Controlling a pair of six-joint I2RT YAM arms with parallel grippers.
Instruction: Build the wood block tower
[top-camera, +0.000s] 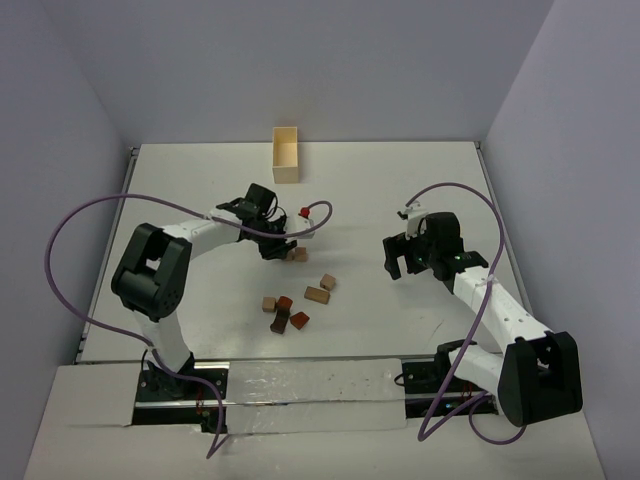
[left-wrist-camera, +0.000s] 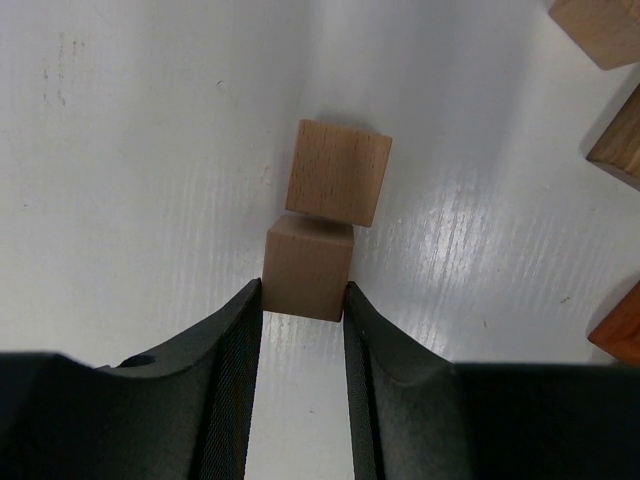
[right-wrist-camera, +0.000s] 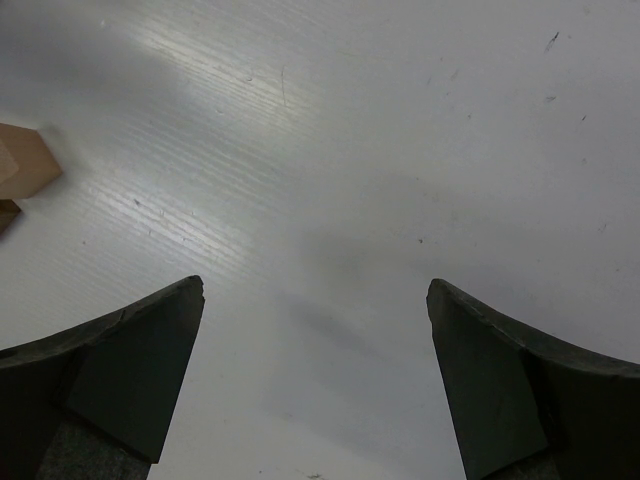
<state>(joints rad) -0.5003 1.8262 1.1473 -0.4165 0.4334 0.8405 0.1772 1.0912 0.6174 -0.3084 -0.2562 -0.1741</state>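
tan cube pinched in the left gripper, its twin touching just ahead

white table (top-camera: 420, 190) carries everything; two arms reach in from the near edge, the left arm (top-camera: 190, 235) bent toward the middle, the right arm (top-camera: 500, 310) off to its own side; one pale box (top-camera: 286, 155) stands at the far edge, well apart from the work.

the left gripper (left-wrist-camera: 304, 290) is closed partway on one tan cube (left-wrist-camera: 308, 267), a finger flat against each side face; whether that cube rests on the table or is lifted i cannot tell. the right gripper (right-wrist-camera: 315, 290) stands wide open over bare table and holds nothing.

the relation that matters: a second cube (left-wrist-camera: 338, 172) lies straight beyond the left fingertips, touching the held cube's far edge, set a little to the right and slightly turned. being cubes, neither has a long axis to line up; only the faces need squaring, so my guess is that the next move is a lift and a short push forward.

the loose blocks (top-camera: 295, 305) sit just nearer the bases than the left gripper, so the left arm is the closer one; the right gripper is well apart from them.

count, from above: five tan pieces including the two at the left gripper; three reddish-brown; eight in all, as best i can tell. nothing looks stacked yet.
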